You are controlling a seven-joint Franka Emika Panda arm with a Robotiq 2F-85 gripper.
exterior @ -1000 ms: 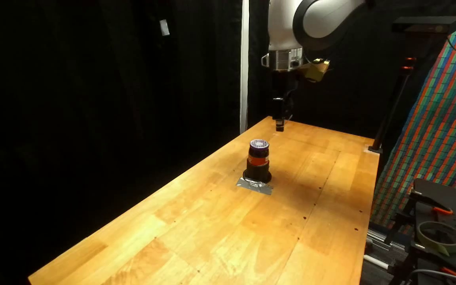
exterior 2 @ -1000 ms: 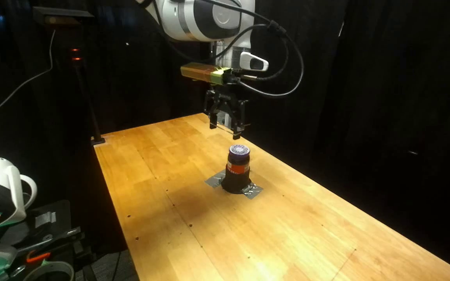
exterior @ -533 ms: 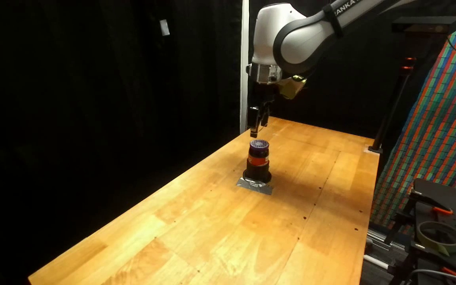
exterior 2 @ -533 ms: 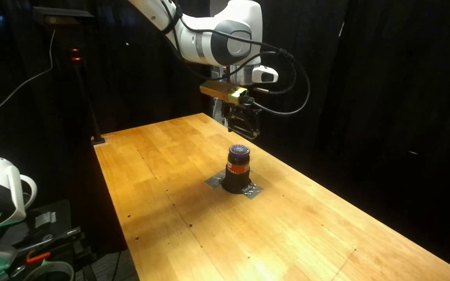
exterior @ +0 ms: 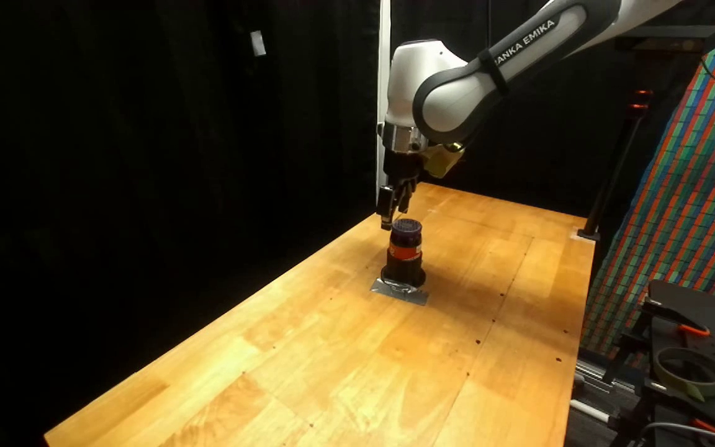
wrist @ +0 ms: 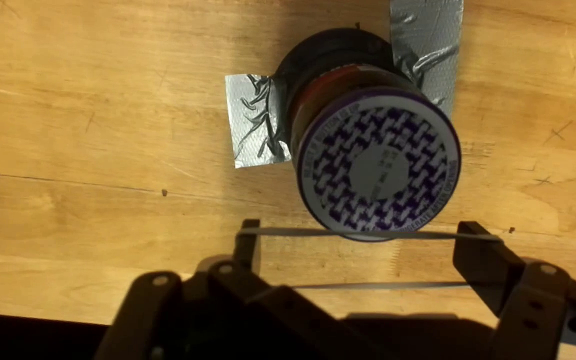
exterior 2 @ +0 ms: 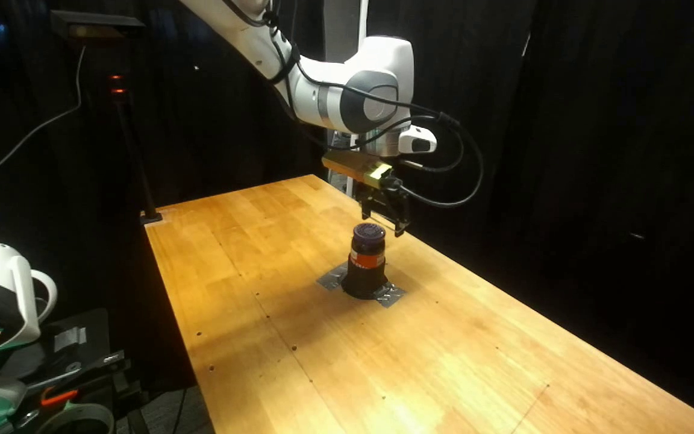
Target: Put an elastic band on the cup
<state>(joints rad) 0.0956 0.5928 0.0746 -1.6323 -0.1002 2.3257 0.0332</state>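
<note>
1. One gripper (wrist: 362, 234), jaws spread, stretches one elastic band (wrist: 293, 231).
2. One lidded jar (exterior 2: 366, 265), dark, orange-red midway, purple-topped, stands between the long edges of the table (exterior 2: 473, 337).
3. Two duct-tape strips (wrist: 255, 122) touch its base.

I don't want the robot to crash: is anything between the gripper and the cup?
Nothing visible stands between the gripper and the cup except the elastic band meant for it: stretched across open fingers, it crosses the edge of the lid in the wrist view. Silver tape is at the cup's base.
</note>
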